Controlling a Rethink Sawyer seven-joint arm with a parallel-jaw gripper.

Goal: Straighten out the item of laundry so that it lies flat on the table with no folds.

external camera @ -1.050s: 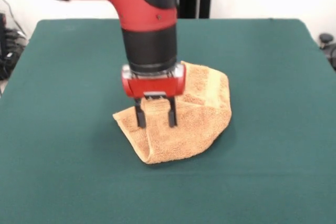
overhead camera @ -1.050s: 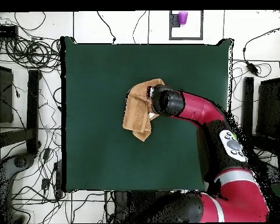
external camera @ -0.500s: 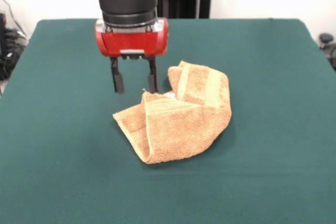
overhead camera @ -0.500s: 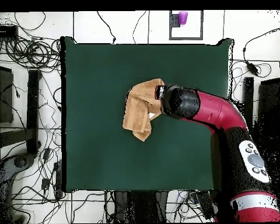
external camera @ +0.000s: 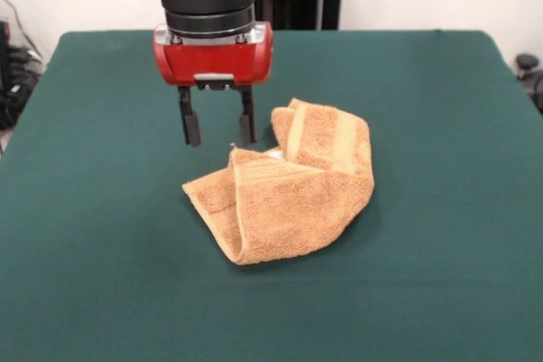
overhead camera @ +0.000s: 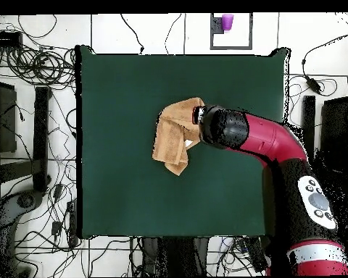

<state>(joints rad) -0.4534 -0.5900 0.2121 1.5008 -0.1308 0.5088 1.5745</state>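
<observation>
Orange-tan towel (external camera: 284,197) lying crumpled and folded near the middle of the table (external camera: 441,277), not flat: in the front view one rounded flap doubled over toward the camera, a second fold standing up behind it with a paler woven band running down its face, and a small white label (external camera: 273,153) just showing in the crease between the two. In the overhead view, towel (overhead camera: 175,139) bunched into a narrow, irregular shape, a paler patch at its edge nearest the arm, dark green tabletop (overhead camera: 119,94) spreading wide on every side of it. Gripper (external camera: 219,134) hanging just beside the towel's upper left corner in the front view, raised clear of the cloth and of the tabletop, both dark fingers (external camera: 192,127) pointing straight down, spread apart with a plain gap between them and nothing held. Red gripper body and black wrist directly above the fingers. From above, arm (overhead camera: 260,141) reaching across the table to the towel's edge, its black wrist end touching the towel's outline in that view and covering the gripper itself.
</observation>
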